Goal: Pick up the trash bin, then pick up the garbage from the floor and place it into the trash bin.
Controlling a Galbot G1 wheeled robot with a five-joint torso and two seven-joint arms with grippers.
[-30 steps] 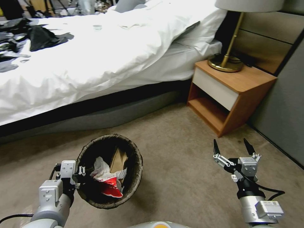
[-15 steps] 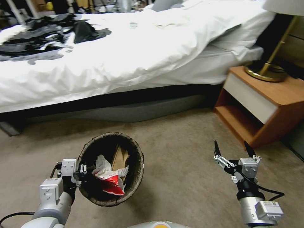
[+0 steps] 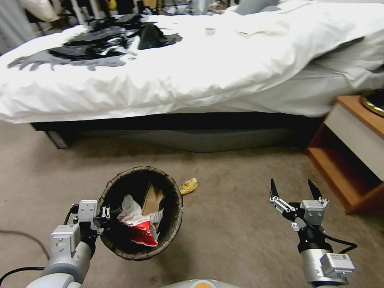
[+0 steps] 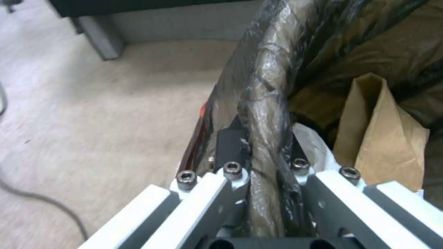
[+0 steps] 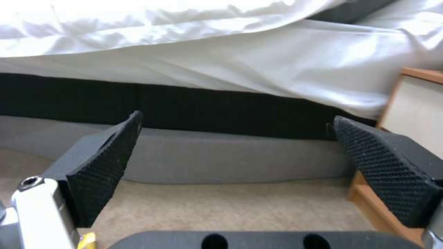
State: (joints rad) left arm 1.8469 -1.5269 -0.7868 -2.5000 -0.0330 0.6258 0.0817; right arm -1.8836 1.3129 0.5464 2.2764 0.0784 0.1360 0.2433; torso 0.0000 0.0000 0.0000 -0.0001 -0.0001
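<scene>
The trash bin (image 3: pixel 174 212), round with a dark bag liner over its rim, hangs above the carpet at lower left, and my left gripper (image 3: pixel 105 213) is shut on its left rim (image 4: pixel 265 138). Inside lie a red-and-white snack packet (image 3: pixel 141 234), crumpled white tissue (image 3: pixel 129 207) and brown paper (image 3: pixel 150 202) (image 4: pixel 383 138). A yellow wrapper (image 3: pixel 189 185), part of the garbage, lies on the floor just past the bin. My right gripper (image 3: pixel 293 189) is held open above the carpet at lower right, its pads (image 5: pixel 104 162) wide apart with nothing between them.
A bed (image 3: pixel 208 76) with a white duvet and dark clothes (image 3: pixel 116 38) on top spans the far side. A wooden nightstand (image 3: pixel 352 152) stands at right. Beige carpet (image 3: pixel 236 224) lies between the arms. A dark cable (image 3: pixel 24 236) trails on the floor at far left.
The whole view has swung left: the bed and nightstand slid right, the lamp has almost left the view, and the yellow wrapper came into sight. Both arms keep their poses.
</scene>
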